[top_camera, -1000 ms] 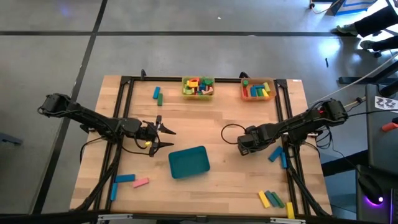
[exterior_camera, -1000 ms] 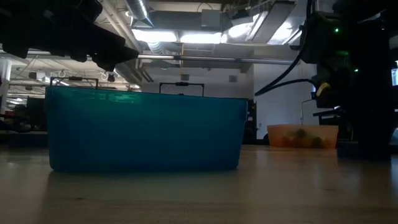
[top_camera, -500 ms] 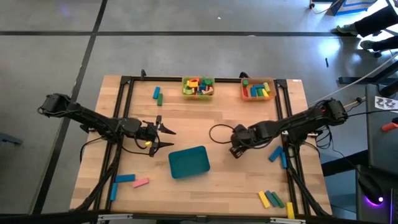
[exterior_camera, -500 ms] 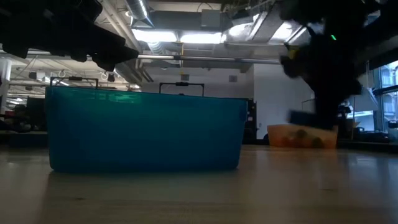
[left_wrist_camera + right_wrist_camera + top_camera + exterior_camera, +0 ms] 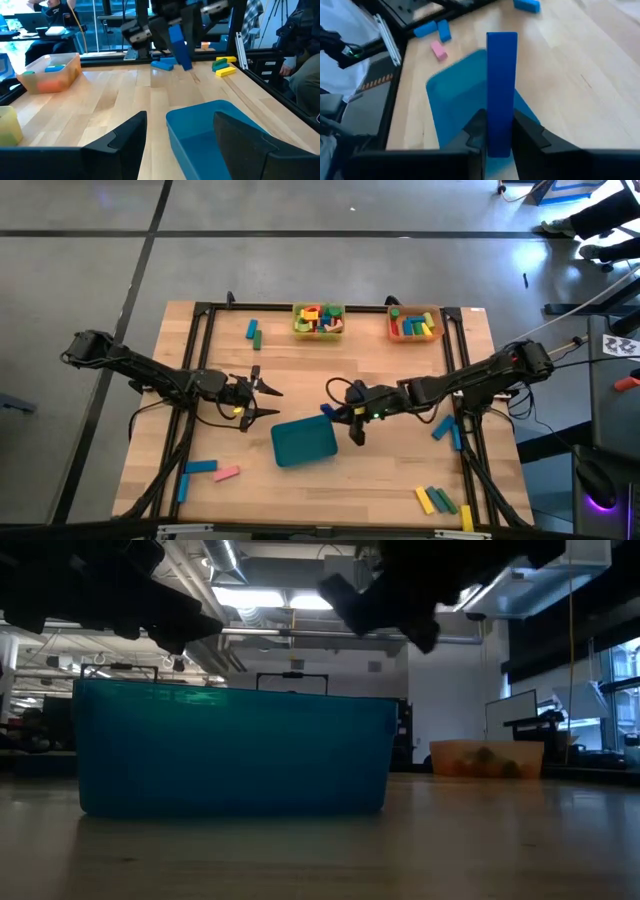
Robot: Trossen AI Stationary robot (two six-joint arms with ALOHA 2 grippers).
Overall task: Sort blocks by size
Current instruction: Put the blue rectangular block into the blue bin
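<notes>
We held the long blue block [image 5: 501, 90] clamped in our right gripper [image 5: 495, 131] just over the teal tray [image 5: 304, 441] for dropping in (left gripper [image 5: 262, 400] idled beside it, fingers apart).

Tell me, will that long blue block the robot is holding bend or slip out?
The long blue block looks stiff, with straight edges and no sag, so it probably won't bend. The right gripper pinches only one end, so it might pivot or slip. Dropped in the teal tray, it would likely lie flat, not roll.
</notes>
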